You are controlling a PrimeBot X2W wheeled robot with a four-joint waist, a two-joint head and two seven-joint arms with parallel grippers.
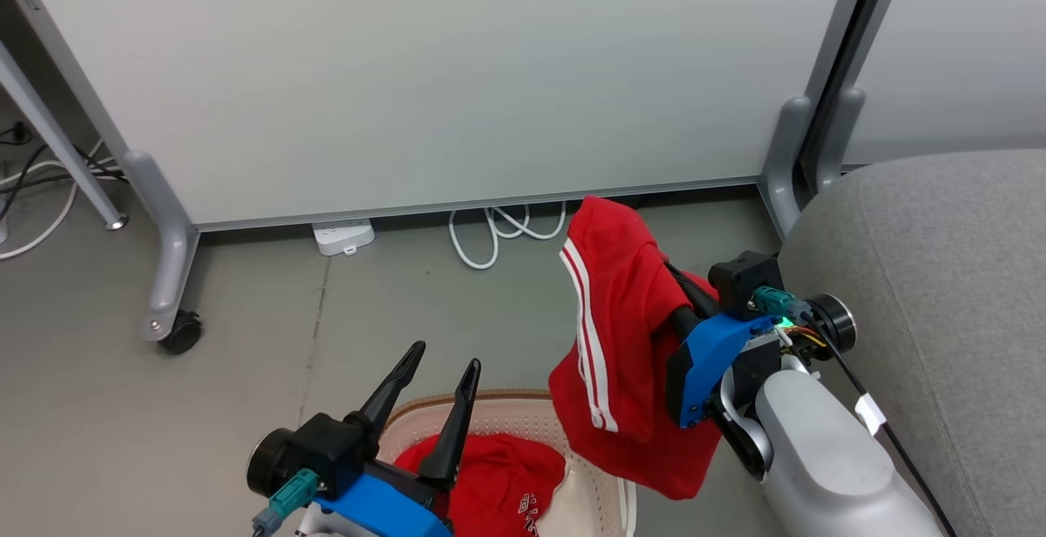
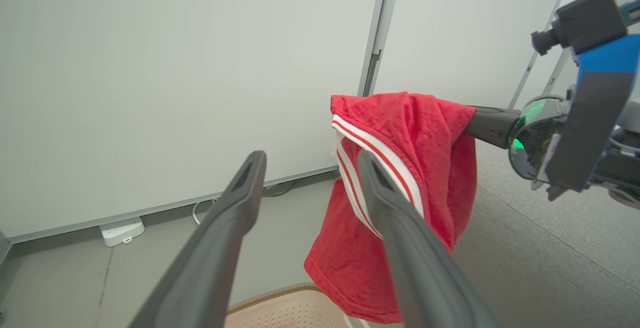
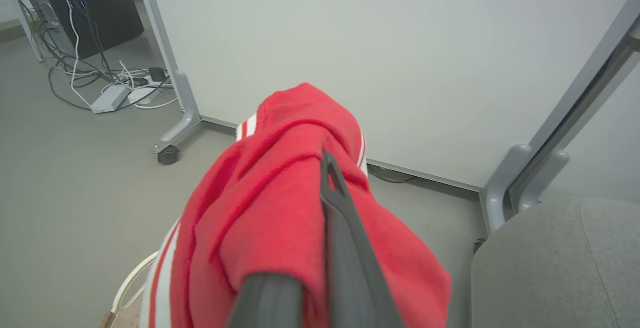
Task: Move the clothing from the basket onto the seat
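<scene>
A pale partition panel [image 1: 425,71] stands across the back on grey legs, with a black caster [image 1: 181,333] at far left. A white power strip [image 1: 343,236] lies on the grey floor below the panel. At lower left, the left end effector [image 1: 447,355] hovers over the basket [image 1: 507,396] with its two dark fingers spread apart and nothing between them. Inside the basket lies a printed red garment [image 1: 482,472], crumpled, with a small white mark showing. A looped white cable [image 1: 498,230] rests on the floor behind. Right of centre, a striped red garment [image 1: 621,333] hangs in the air above the basket's right edge, its white stripes running downward. The right end effector [image 3: 320,178] is closed on it, with the cloth pinched between its fingers and draped over them. At far right is the grey seat [image 1: 940,275], just beside the right arm and with nothing red on it.
</scene>
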